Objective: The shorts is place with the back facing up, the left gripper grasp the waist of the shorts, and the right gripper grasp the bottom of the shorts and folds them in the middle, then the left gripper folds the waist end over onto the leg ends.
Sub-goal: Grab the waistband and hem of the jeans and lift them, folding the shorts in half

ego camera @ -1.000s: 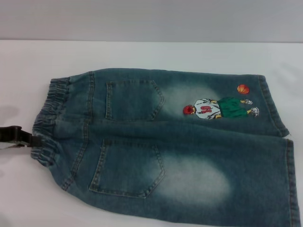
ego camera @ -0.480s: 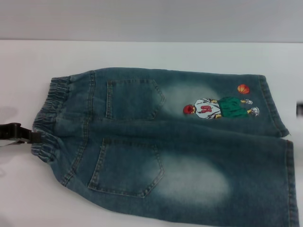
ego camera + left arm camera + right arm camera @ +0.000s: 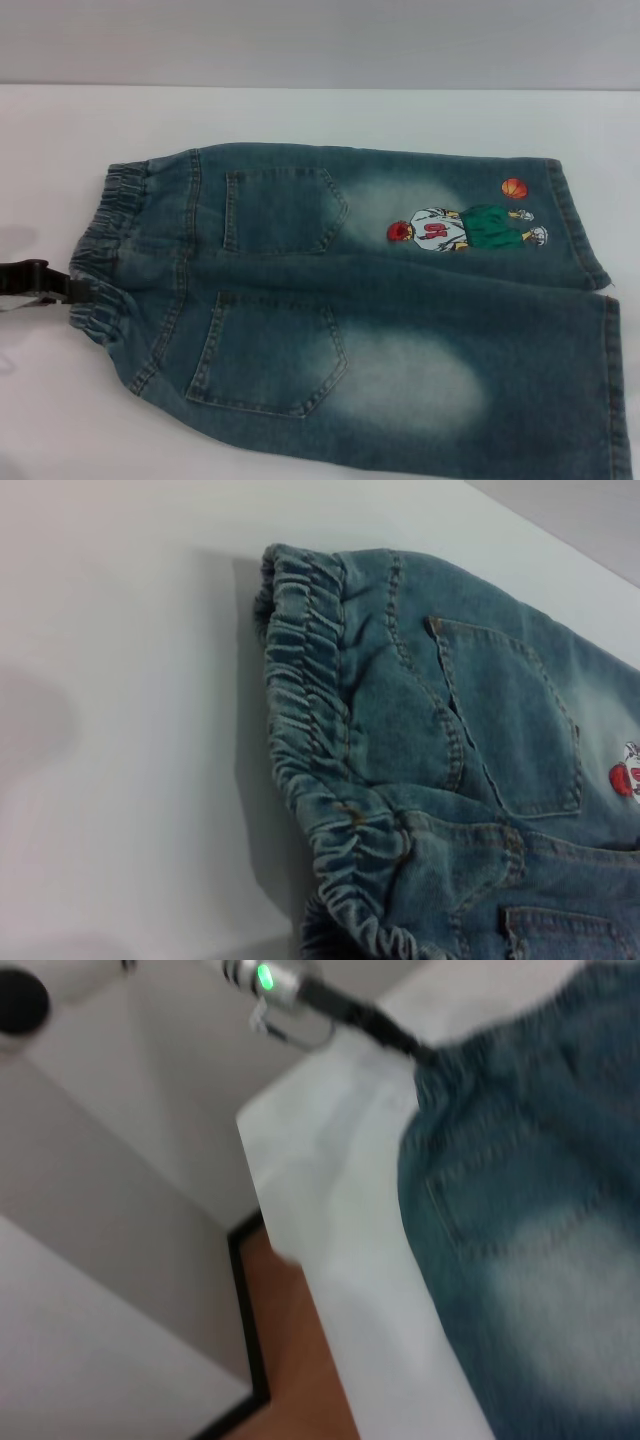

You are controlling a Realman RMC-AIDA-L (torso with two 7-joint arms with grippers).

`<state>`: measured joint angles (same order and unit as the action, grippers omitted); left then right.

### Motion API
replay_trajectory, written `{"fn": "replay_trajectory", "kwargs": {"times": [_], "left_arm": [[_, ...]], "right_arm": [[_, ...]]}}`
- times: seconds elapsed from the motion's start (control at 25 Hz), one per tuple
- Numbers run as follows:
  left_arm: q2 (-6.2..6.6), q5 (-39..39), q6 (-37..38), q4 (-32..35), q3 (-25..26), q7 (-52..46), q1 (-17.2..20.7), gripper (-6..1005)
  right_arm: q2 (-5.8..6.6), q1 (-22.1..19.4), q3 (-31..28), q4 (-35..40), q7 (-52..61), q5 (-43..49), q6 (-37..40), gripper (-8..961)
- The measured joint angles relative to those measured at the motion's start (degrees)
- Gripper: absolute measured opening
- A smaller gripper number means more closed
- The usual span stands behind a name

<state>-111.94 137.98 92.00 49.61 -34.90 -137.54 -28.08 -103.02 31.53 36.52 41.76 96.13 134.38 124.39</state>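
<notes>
— Where are the shorts [image 3: 370,300]?
— Flat on the white table [image 3: 300,115], back up, long axis running left to right, waist toward the left edge.
— The left gripper [image 3: 75,291]?
— Clamped on that waistband's near part.

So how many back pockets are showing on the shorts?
2. The far pocket sits beside the cartoon patch; the near pocket is on the leg closest to the robot. Neither looks covered.

Left tool [image 3: 405,1045] meets shorts [image 3: 530,1190].
</notes>
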Motion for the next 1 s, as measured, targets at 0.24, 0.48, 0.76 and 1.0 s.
{"fn": "replay_trajectory", "kwargs": {"times": [0.24, 0.48, 0.76, 1.0], "left_arm": [[-0.14, 0.00, -0.16, -0.27, 0.02, -0.01, -0.11, 26], [-0.45, 0.01, -0.23, -0.30, 0.01, -0.05, -0.10, 26], [-0.63, 0.00, -0.24, -0.33, 0.02, -0.10, -0.20, 26], [-0.63, 0.01, -0.22, -0.39, 0.26, -0.16, -0.41, 26]], "right_arm": [[0.07, 1.19, 0.21, 0.23, 0.89, 6.40, -0.24, 554], [-0.12, 1.77, 3.06, 0.33, 1.77, 11.61, -0.91, 554], [-1.30, 1.85, 10.15, -0.28, 5.17, 13.30, -6.14, 553], [-3.16, 2.31, 13.68, -0.46, 5.51, 14.18, -8.32, 553]]}}
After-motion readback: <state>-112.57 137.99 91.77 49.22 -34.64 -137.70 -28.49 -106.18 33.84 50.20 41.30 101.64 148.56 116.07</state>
